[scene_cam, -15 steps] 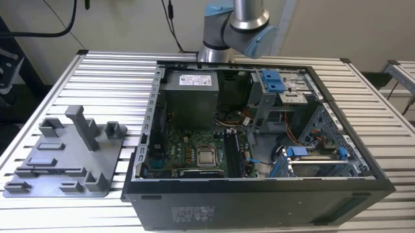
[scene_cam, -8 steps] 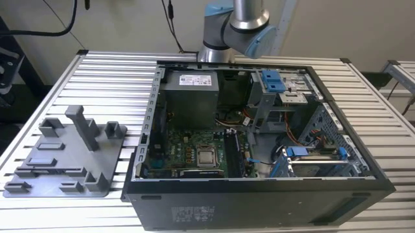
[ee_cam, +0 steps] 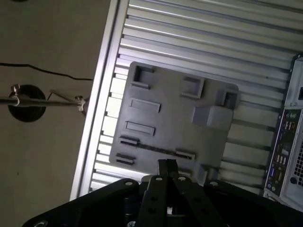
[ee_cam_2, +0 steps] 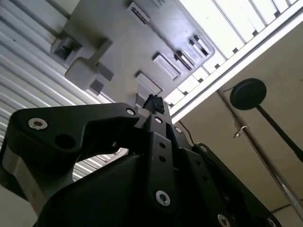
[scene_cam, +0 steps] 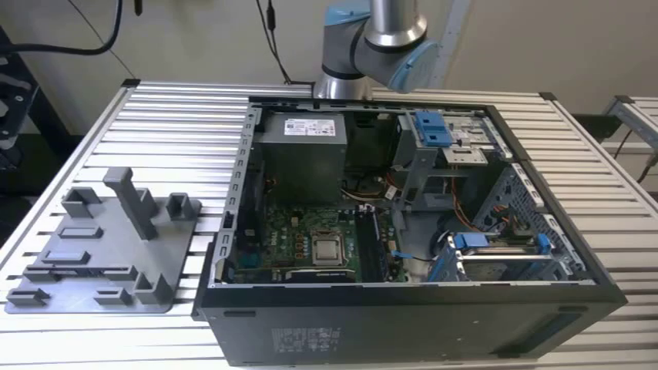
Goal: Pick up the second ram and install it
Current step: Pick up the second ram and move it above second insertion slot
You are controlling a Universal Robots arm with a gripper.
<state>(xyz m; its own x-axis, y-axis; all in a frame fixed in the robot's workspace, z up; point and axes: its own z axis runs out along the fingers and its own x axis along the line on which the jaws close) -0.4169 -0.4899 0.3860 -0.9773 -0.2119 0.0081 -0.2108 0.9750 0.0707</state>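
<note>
Grey all round: looking down past the slatted table (ee_cam: 199, 28) and open case (scene_cam: 411, 316) onto the fixture tray (ee_cam: 175, 118), at the exterior view's left. Hovering with the gripper (ee_cam: 166, 163), jaws pressed together, seemingly empty. Spotting a thin dark strip below, probably the second ram (ee_cam: 158, 151), standing edge-up in a slot, running parallel to the tray's near edge.

I see a grey tray (scene_cam: 103, 250) with upright posts lying on the slatted surface (scene_cam: 175, 116), just to the exterior view's left of an open computer case (scene_cam: 411, 327). Inside the case are a green board (scene_cam: 288, 239) carrying a square silver chip (scene_cam: 329, 248), a grey power supply (scene_cam: 298, 158) and blue latches (scene_cam: 437, 127). In the first wrist view a round black stand base (ee_cam: 27, 103) sits on the floor beyond the surface's edge.
</note>
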